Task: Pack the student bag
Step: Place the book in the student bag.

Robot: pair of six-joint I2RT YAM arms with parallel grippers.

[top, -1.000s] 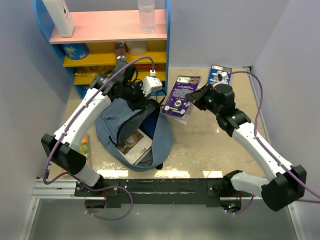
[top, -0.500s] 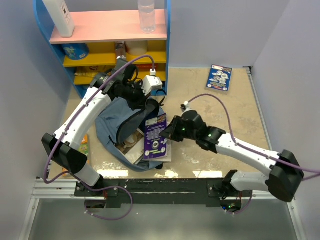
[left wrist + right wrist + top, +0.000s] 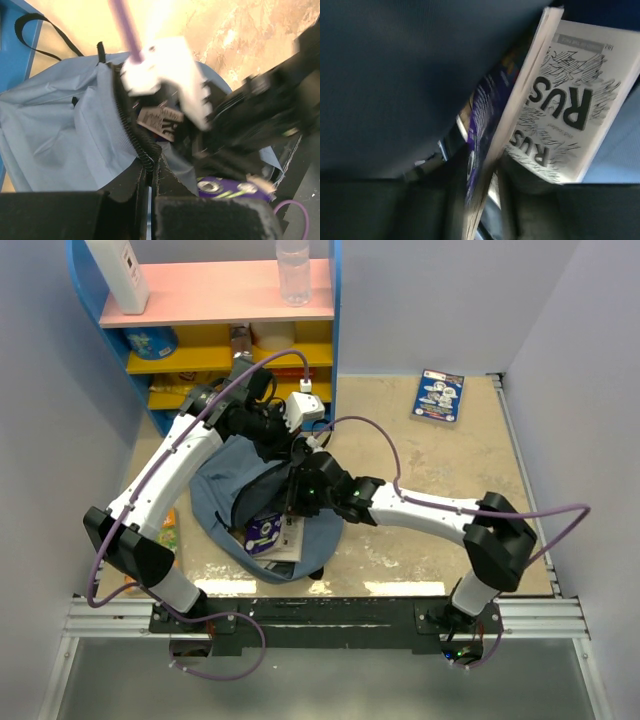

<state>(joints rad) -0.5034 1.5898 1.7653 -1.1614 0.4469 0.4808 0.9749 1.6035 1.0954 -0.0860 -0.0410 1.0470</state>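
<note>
A second ago the right gripper (image 3: 292,502) carried the purple book (image 3: 262,533) above the table, to the right of the bag (image 3: 215,495). Now the book is down inside the open bag, beside a white book (image 3: 565,110). The purple book stands between the right fingers, which seem a little apart; whether they still press it I cannot tell. The left gripper (image 3: 150,175) is closed on the zipper edge of the bag and holds the mouth open. So I judge this book is almost packed.

The bag lies near left on the beige table (image 3: 450,450). A shelf (image 3: 215,295) stands far left and a blue booklet (image 3: 438,395) lies far right. Grey walls close the room.
</note>
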